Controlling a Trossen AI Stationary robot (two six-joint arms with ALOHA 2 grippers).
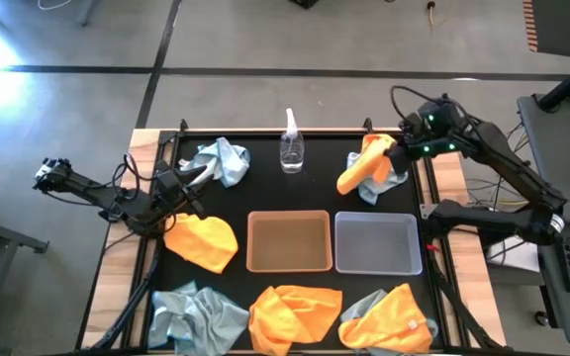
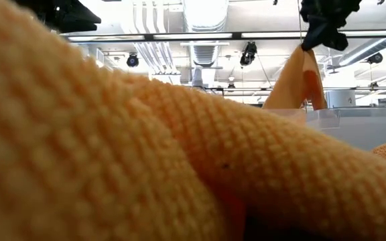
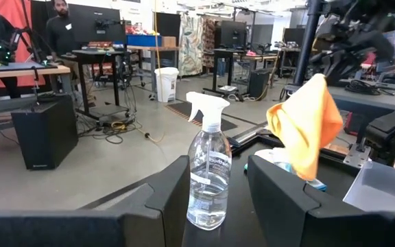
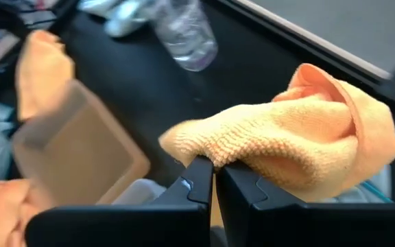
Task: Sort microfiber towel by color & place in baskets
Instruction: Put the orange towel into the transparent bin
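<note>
My right gripper is at the table's far right, shut on an orange towel. That towel hangs over a pale blue-grey towel lying on the table. My left gripper is open and low at the far left, beside another blue-grey towel, touching nothing. The tan basket and the translucent grey basket stand side by side mid-table. More towels lie on the table: orange, blue-grey, orange, and orange. My right gripper pinches a bunched edge of the orange towel between its two shut fingers. In the low view the towel hangs below the gripper. Whether its lower end touches the blue-grey towel beneath, I cannot tell.
A clear spray bottle stands at the far middle of the table, straight ahead of my left gripper. An orange towel close to the low camera blocks most of that view. People stand in the room beyond the table.
</note>
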